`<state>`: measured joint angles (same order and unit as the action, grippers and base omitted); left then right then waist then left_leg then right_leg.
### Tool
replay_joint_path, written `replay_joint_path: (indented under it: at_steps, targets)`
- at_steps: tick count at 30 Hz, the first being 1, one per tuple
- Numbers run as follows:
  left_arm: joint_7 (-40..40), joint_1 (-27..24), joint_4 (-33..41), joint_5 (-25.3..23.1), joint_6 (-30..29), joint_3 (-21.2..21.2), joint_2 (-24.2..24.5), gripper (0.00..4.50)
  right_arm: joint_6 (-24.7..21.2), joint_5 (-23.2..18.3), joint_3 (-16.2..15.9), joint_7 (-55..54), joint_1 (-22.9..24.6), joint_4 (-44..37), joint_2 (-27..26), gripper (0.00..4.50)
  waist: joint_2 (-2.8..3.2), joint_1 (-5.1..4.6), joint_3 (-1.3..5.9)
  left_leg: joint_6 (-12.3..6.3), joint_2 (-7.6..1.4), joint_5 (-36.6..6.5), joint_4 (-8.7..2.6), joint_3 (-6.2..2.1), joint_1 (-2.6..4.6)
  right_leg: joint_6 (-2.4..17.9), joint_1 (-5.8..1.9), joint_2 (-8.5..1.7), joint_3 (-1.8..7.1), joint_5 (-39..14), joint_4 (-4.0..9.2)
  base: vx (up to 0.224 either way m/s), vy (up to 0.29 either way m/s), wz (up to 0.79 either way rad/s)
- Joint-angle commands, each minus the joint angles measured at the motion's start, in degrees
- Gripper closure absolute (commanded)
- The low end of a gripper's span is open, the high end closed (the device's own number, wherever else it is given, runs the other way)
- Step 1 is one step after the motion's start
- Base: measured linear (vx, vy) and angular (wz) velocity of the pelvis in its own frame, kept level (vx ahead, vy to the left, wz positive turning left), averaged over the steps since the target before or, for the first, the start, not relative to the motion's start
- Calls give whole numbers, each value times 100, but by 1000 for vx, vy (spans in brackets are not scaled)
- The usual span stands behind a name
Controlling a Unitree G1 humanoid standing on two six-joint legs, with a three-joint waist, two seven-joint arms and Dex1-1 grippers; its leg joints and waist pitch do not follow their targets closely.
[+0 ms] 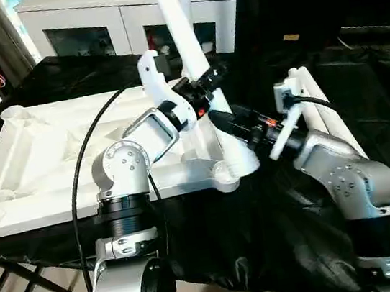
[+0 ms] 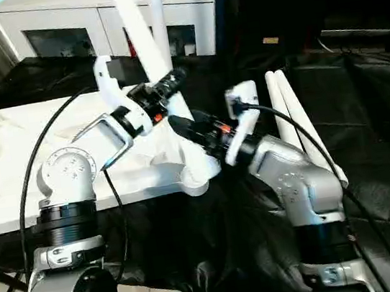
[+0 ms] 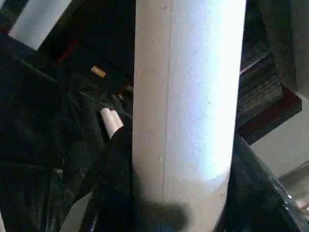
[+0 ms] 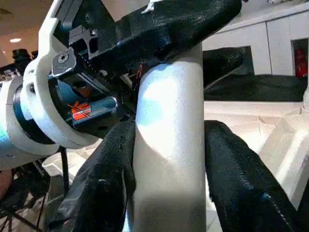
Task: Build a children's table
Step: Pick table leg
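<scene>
White plastic tabletop (image 1: 38, 168) lies ribbed side up on my black-covered bench (image 1: 362, 93). One leg (image 1: 195, 66) is held tilted in the air by the near corner socket (image 1: 231, 173), leaning away from me. My right pincer (image 4: 169, 159) grips this leg low down, one black finger (image 4: 104, 179) on each side. My left pincer (image 1: 205, 86) sits higher on the same leg; its fingers flank the tube, but I cannot tell whether they clamp it. Two spare legs (image 2: 297, 121) lie side by side on the bench, right of the tabletop.
</scene>
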<state>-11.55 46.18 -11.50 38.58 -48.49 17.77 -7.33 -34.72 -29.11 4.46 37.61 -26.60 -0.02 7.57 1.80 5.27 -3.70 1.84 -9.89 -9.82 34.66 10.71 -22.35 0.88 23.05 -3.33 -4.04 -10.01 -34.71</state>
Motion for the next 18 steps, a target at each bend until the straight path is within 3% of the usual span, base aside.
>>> replay_joint_path:
  at_steps: [1, 6, 7, 10, 11, 13, 18]
  targets:
    - [11, 210, 113, 243, -183, -108, -131, 258, 86, 126, -125, -147, -101, -50, -30, 265, -104, 7, 438, -274, -282, -896, -359, -152, 100, 787, -287, -486, 265, -1743, 522, 0, 0, 0]
    - [-118, 187, 163, 312, -299, -168, -2, 262, 53, 176, -236, -170, -127, -50, 38, 265, -89, 8, 435, -262, -280, -873, -362, -156, 102, 773, -288, -488, 267, -1749, 516, 0, 0, 0]
    - [-316, 188, 187, 323, -325, -243, 82, 262, -29, 158, -240, -138, -148, -32, 83, 209, -96, 6, 435, -265, -276, -866, -363, -154, 103, 753, -288, -485, 268, -1775, 519, 0, 0, 0]
    - [-819, 193, 252, 272, -365, -502, 330, 262, -284, 50, -249, 34, -197, 4, 262, 189, -91, 12, 436, -265, -272, -831, -368, -160, 107, 703, -291, -479, 269, -1833, 513, 0, 0, 0]
    - [-1262, 185, 324, 213, -361, -759, 534, 263, -527, -41, -259, 196, -248, 16, 463, 174, -88, 4, 430, -251, -283, -857, -371, -159, 114, 724, -280, -481, 273, -1840, 518, 0, 0, 0]
    - [-1494, 185, 358, 198, -373, -886, 646, 263, -629, -82, -289, 335, -265, 0, 597, 152, -86, 27, 439, -254, -291, -814, -363, -157, 118, 761, -281, -484, 286, -1706, 496, 0, 0, 0]
    - [-2518, 265, 432, 198, -359, -1364, 1100, 264, -1454, -496, -534, 1192, -316, -197, 1390, 146, -101, 42, 448, -292, -289, -687, -346, -141, 103, 846, -326, -488, 294, -1462, 462, 0, 0, 0]
